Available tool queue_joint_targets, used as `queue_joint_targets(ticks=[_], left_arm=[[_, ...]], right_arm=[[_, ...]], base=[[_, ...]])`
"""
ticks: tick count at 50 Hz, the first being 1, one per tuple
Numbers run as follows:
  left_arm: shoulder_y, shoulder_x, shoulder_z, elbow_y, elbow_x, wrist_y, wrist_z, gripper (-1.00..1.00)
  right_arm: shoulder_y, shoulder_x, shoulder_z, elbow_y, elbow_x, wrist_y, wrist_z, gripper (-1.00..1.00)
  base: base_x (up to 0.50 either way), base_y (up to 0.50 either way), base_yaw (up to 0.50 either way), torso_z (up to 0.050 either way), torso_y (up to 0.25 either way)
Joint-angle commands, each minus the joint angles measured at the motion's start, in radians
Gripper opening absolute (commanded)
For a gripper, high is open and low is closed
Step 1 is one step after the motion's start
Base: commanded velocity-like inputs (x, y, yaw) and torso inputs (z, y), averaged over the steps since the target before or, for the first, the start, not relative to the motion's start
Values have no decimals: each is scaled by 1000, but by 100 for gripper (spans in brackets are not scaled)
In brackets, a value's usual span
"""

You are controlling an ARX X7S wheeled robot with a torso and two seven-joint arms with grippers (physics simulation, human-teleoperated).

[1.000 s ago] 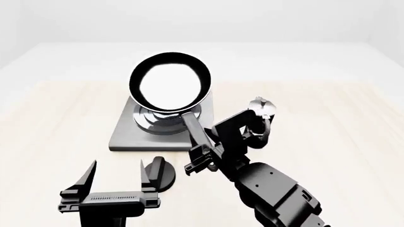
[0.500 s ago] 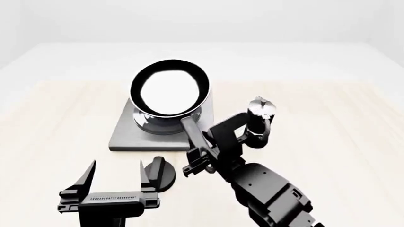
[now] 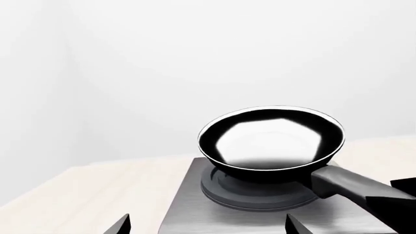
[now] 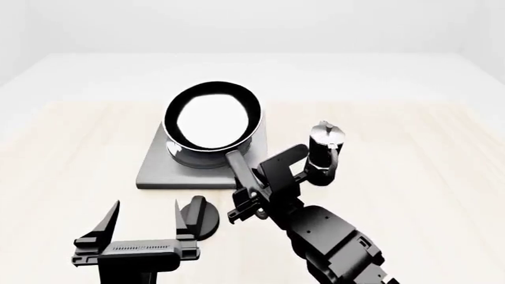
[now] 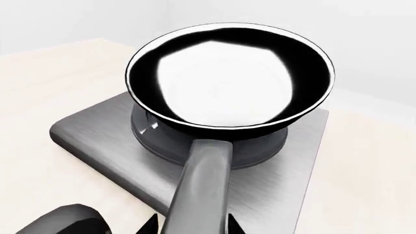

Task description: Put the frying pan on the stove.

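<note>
My right gripper (image 4: 251, 198) clamps the handle of the frying pan (image 4: 211, 116), holding it directly above the stove (image 4: 158, 168) burner rings, handle pointing back toward me.

The stove (image 4: 158, 168) is set on the bench (image 4: 71, 136), left of centre in the head view, and the frying pan (image 4: 211, 121) is placed over its burner rings (image 4: 188, 155), with its handle (image 4: 239, 165) reaching back toward the robot into the right claw (image 4: 251, 198). The moka pot (image 4: 323, 148) is stood on the bench to the right of the stove, apart from it. The knob (image 4: 201, 218) is found just before the stove's near edge, beside the left claw (image 4: 143, 228), which is held nearer the robot than the stove.
</note>
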State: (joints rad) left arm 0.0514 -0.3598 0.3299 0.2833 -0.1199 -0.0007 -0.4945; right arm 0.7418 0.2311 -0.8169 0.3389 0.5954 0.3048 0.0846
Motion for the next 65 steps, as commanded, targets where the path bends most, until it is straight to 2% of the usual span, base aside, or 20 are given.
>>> queue_joint_targets(ticks=[1,4,5,39,49,57,65], left_arm=[[-2,-1,3,-2,0,1,-3,100],[-2,-1,4,-2,0,1,-3,100],[-3,-2,4,-2,0,1,-3,100],[-4,-7,10,-4,-2,3,-12,100],[-3,-9,10,-2,-2,3,-16,100],[10,-20,2,32,-2,-5,-26,100],[19,-30,-7,65,-8,-11,-33,100]], right_arm=[[26,-11,26,-20,-45,-22,15,-100],[24,-10,23,-21,-48,-29,12,-100],[23,-9,22,-23,-50,-31,14,100],[-68,143,72,-397,16,23,132,100],[-155,200,109,-500,27,-44,165,100],[-261,223,155,-554,-25,-167,246,100],[-304,259,177,-655,-50,-185,311,100]], base=[[0,0,0,0,10],[0,0,0,3,0],[0,0,0,0,0],[0,0,0,0,0],[0,0,0,0,0],[0,0,0,0,0],[0,0,0,0,0]])
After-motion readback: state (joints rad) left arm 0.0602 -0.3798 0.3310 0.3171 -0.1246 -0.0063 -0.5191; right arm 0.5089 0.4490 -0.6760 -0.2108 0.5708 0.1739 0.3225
